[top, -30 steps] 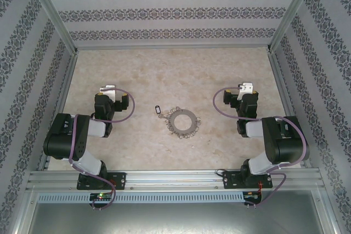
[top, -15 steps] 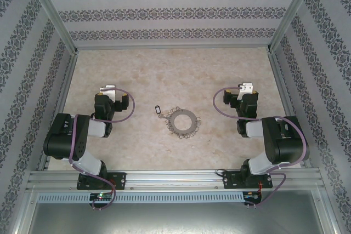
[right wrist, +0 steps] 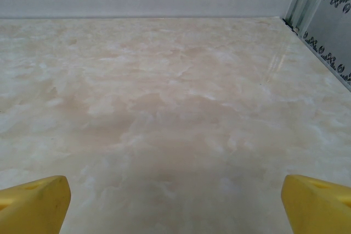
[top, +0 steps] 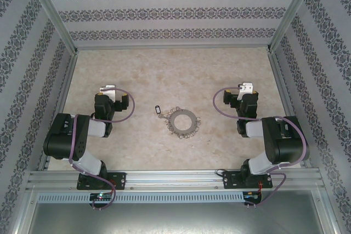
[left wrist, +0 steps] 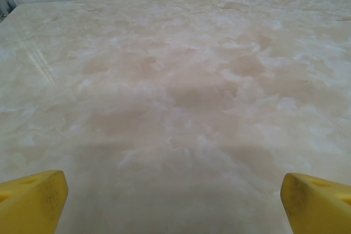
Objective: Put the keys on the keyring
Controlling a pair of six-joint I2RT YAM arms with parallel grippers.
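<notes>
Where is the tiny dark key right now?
In the overhead view, the key lies on the table near its middle. It is close beside the grey keyring, just to the ring's left and slightly farther back.

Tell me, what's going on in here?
Two robot arms face a table. Neither holds anything: the left end effector and right end effector are open, off to either side. Between them lie the small dark keys and, just to their right, the grey keyring. Putting one on the other hasn't started.
</notes>
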